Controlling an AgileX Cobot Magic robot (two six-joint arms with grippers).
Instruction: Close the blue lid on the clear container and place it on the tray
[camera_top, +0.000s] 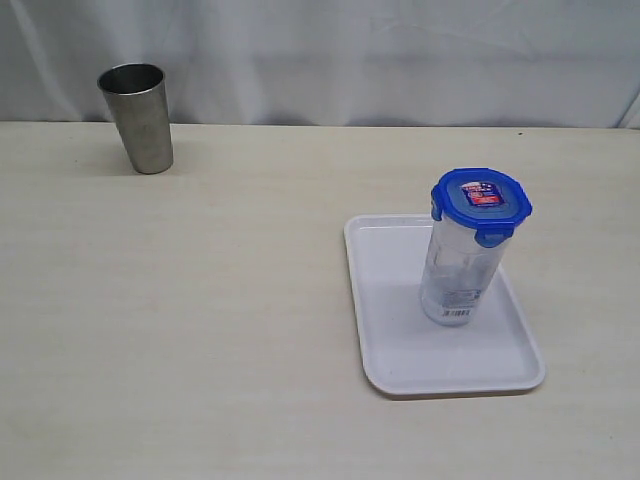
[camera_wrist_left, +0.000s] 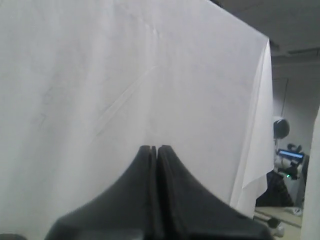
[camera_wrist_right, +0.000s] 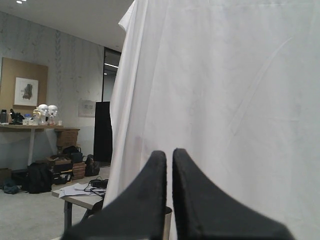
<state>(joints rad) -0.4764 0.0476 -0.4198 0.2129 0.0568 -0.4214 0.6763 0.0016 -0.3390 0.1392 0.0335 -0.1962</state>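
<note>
Left gripper (camera_wrist_left: 154, 150): the jaws are pressed together and hold nothing; it faces mostly the white curtain (camera_wrist_left: 100, 75), away from the table
Right gripper (camera_wrist_right: 169, 155): the jaws are almost together, with only a thin slit between them, and nothing is inside; it also faces the curtain, with a room behind it at one side
Blue lid (camera_top: 481, 203): it sits on top of the clear container (camera_top: 455, 275), sticker up; the flaps that can be seen hang down along the rim, but it cannot be told if all of them are snapped
Clear container: it stands upright inside the tray (camera_top: 400, 360), near the middle of it
Progress: the task looks complete, as the lid is on and the container is on the tray; no step seems left
Other things: a steel tumbler (camera_top: 140, 118) stands on the table (camera_top: 200, 300), well apart at the far left
Obstacles: nothing stands near the tray, and neither arm is over the table in the exterior view
</note>
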